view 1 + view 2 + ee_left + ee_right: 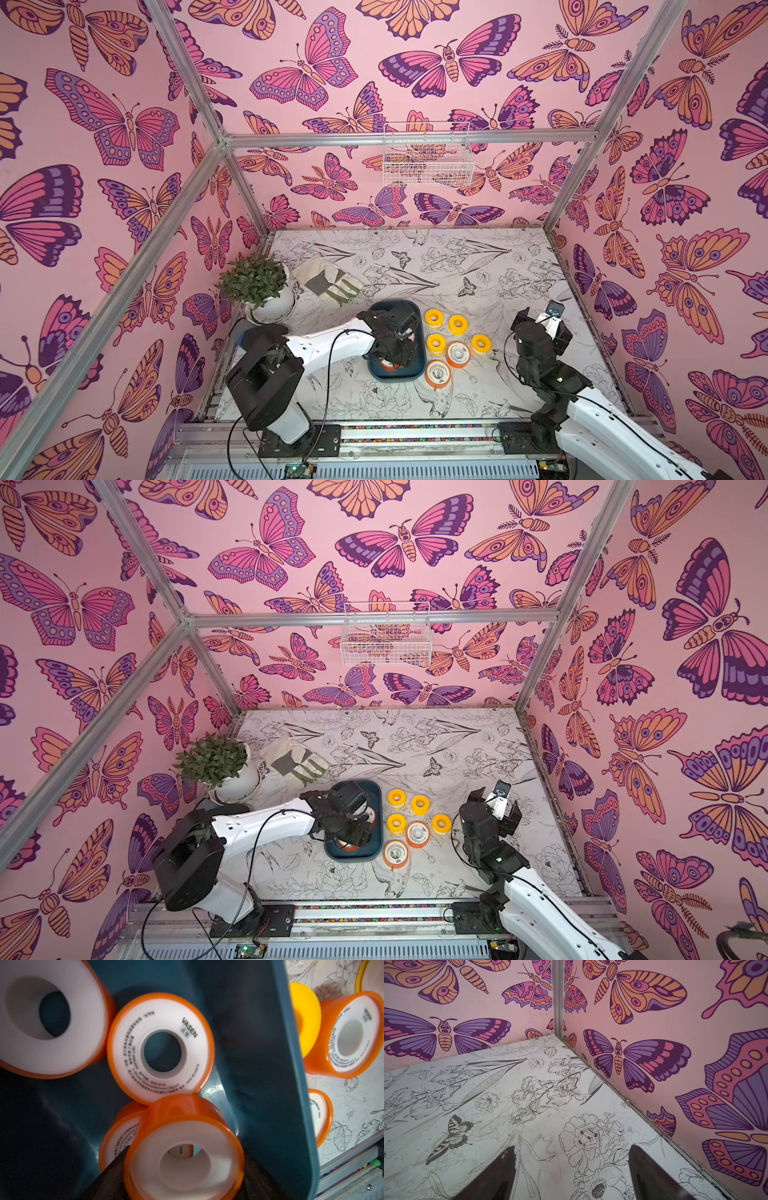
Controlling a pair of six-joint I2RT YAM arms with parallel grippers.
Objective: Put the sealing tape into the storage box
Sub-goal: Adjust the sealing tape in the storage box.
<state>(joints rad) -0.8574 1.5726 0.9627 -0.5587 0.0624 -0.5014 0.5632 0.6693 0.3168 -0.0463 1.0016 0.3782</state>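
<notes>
— Well, where is the tape?
— One orange, white-faced sealing tape spool [176, 1111] sits between the fingers of the left claw [187, 1163], over the dark teal plastic storage box [270, 1064]. Pinched or merely flanked, I cannot tell.
— The rest?
— Three more inside, one half hidden, one cut off; six on the flower-printed counter [478, 266]. The right claw [572, 1147] gapes above it.
</notes>
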